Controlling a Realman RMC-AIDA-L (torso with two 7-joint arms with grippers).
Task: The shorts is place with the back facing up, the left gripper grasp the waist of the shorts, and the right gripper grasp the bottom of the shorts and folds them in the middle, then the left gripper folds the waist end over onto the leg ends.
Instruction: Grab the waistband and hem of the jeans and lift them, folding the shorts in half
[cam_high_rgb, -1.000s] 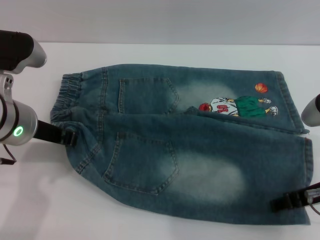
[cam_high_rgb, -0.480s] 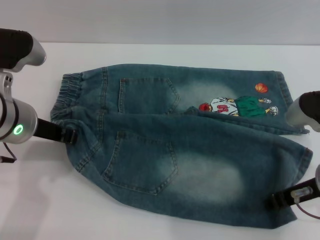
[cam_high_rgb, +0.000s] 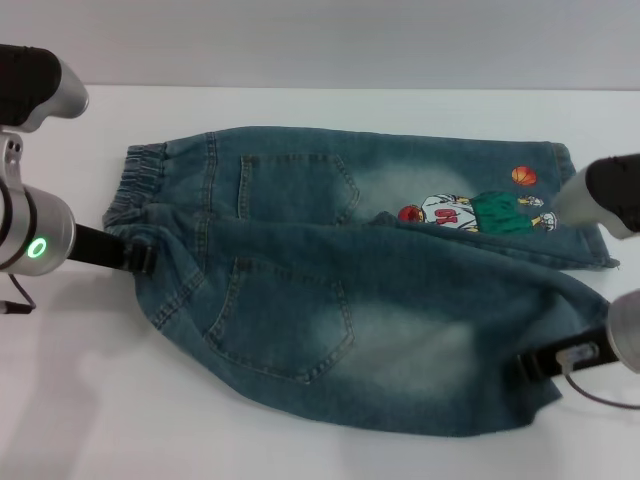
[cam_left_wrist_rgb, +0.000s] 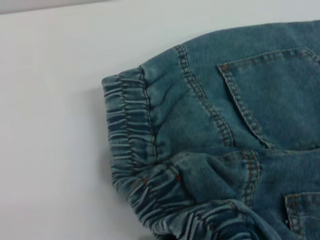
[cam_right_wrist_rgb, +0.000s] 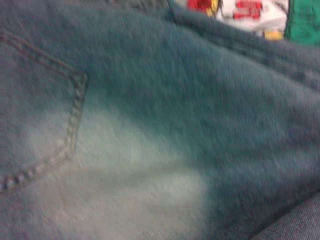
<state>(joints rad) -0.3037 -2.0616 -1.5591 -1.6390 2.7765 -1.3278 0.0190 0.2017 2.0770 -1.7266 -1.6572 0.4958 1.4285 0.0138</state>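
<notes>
On table: shorts (cam_high_rgb: 350, 290) | left gripper (cam_high_rgb: 140, 258) clamps waist | right gripper (cam_high_rgb: 530, 367) closing on near-leg hem

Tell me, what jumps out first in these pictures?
A pair of faded blue denim shorts lies back side up across the white table, a cartoon basketball player printed on the far leg. The left claw is at the ruffled waistband, and the right claw is at the near leg's hem, whose fabric is lifted over the other.

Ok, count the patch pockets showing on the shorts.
2. One pocket lies on the far half of the shorts, by the waistband; the other pocket is on the near half, lifted between both grippers.
</notes>
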